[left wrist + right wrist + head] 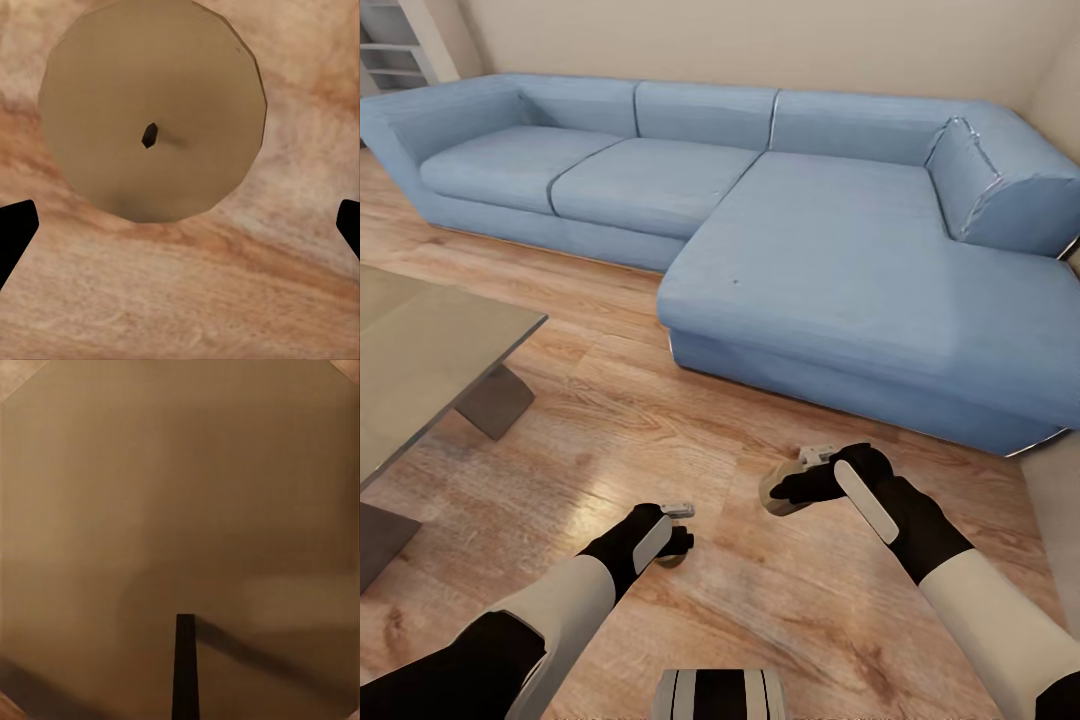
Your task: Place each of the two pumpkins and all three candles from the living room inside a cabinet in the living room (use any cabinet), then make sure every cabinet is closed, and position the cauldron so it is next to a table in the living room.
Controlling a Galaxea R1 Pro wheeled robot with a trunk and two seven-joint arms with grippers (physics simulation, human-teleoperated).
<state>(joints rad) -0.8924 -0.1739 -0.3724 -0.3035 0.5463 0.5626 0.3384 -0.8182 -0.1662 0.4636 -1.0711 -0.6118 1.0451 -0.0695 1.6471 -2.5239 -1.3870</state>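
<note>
My right hand (pixel 792 487) clenches one candle (pixel 776 493); the left hand (pixel 678 533) hangs released over another (pixel 152 109) at twelve o'clock, and descending off-centre could topple it.

1. Bare wooden floor (pixel 620 420) lay open between the blue sectional sofa (pixel 840 270) and the coffee table (pixel 420 350), wide enough for an arm to pass.
2. The sofa's chaise closed off the far right side.
3. The table's glossy top and block leg (pixel 495 400) bounded the left.
4. Below the left claw (pixel 678 535), a tan candle (pixel 150 112) stood on the floor, between the spread fingertips (pixel 15 225).
5. Another candle (pixel 782 490) sat right against the right claw (pixel 800 480), crowding its camera.
</note>
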